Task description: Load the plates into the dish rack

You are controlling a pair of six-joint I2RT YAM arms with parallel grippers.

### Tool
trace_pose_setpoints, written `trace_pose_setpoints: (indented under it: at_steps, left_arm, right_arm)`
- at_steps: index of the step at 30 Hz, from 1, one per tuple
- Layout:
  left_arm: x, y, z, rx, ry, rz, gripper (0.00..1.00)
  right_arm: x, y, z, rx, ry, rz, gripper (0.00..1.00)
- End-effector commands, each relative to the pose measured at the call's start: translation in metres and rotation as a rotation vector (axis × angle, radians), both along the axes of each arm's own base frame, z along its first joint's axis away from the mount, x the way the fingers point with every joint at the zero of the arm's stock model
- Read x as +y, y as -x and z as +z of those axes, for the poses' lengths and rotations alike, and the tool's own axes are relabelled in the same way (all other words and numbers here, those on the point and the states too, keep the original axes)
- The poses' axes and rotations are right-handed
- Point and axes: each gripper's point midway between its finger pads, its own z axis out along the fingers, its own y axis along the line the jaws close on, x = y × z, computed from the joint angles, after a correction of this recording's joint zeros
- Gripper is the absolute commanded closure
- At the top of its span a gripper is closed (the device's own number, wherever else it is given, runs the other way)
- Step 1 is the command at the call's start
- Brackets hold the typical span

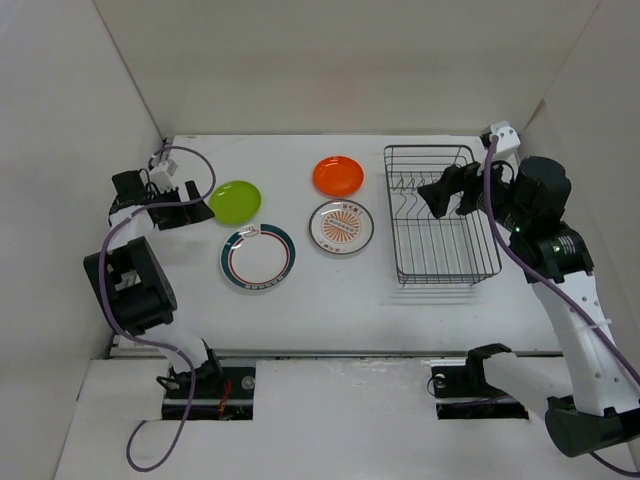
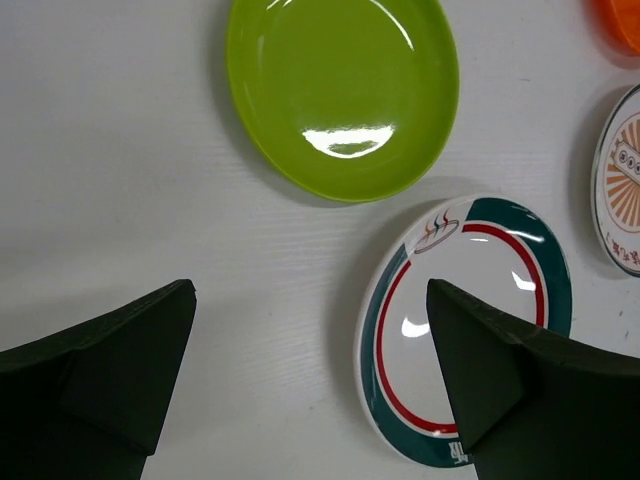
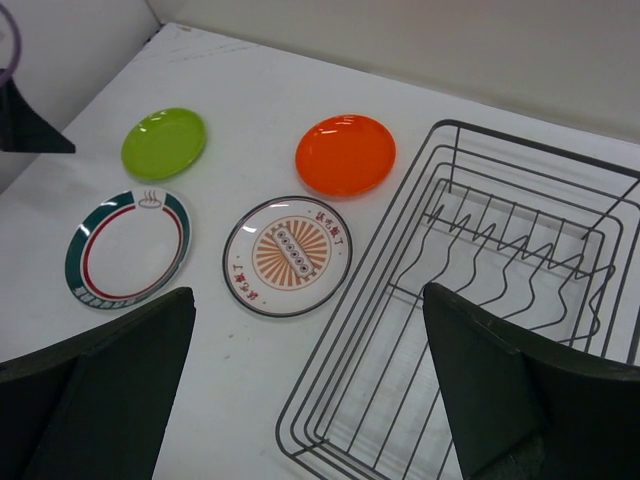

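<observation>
Left gripper (image 2: 310, 290) hovers spread and empty beside the glossy lime-green round plate (image 2: 343, 92) toward the table's far-left corner. Best to pinch its rim squarely.

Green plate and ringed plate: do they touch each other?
Apart. The left wrist view shows a strip of bare table between the green plate and the ringed plate.
</observation>
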Motion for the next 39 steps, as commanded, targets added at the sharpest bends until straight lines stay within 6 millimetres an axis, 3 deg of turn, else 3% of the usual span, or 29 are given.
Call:
trace_pose_setpoints:
  at_steps: [1,2,3,6,7,12,15,19,23,28,33,39]
  left_arm:
    - [0.004,-0.025,0.001,-0.062,0.02,-0.03,0.0]
    - [0.007,-0.033,0.003,-0.064,0.026,-0.023,0.0]
    - [0.009,-0.037,-0.013,-0.029,0.041,-0.022,0.02]
    - [0.011,-0.049,-0.021,-0.019,0.074,-0.009,0.05]
    - [0.011,-0.051,-0.031,0.009,0.094,0.0,0.06]
    - [0.008,-0.068,-0.036,0.008,0.136,-0.005,0.08]
    - [0.003,-0.074,-0.049,0.042,0.141,0.005,0.11]
    - [0.002,-0.087,-0.055,0.045,0.149,0.02,0.18]
    - [0.002,-0.098,-0.065,0.064,0.161,0.018,0.33]
    - [-0.007,-0.102,-0.075,0.091,0.163,0.012,0.4]
    - [-0.006,-0.109,-0.082,0.101,0.152,0.025,0.56]
    - [-0.005,-0.111,-0.083,0.115,0.13,0.045,0.58]
  right_arm:
    - [0.014,0.002,0.018,-0.081,-0.01,0.061,0.0]
    - [0.017,0.003,0.018,-0.08,-0.011,0.07,0.0]
    - [0.015,0.002,0.018,-0.081,-0.009,0.061,0.0]
    - [0.017,0.006,0.018,-0.08,-0.006,0.057,0.0]
    - [0.02,0.007,0.018,-0.08,-0.006,0.067,0.0]
    - [0.015,0.01,0.024,-0.1,-0.006,0.037,0.0]
    - [0.017,0.01,0.019,-0.08,-0.022,0.034,0.0]
    - [0.025,0.004,0.012,-0.047,-0.034,0.049,0.0]
    - [0.026,0.001,0.004,-0.022,-0.036,0.048,0.0]
    - [0.031,-0.006,-0.002,0.0,-0.037,0.047,0.0]
    - [0.036,-0.012,-0.008,0.021,-0.031,0.056,0.0]
    - [0.042,-0.017,-0.009,0.03,-0.024,0.058,0.0]
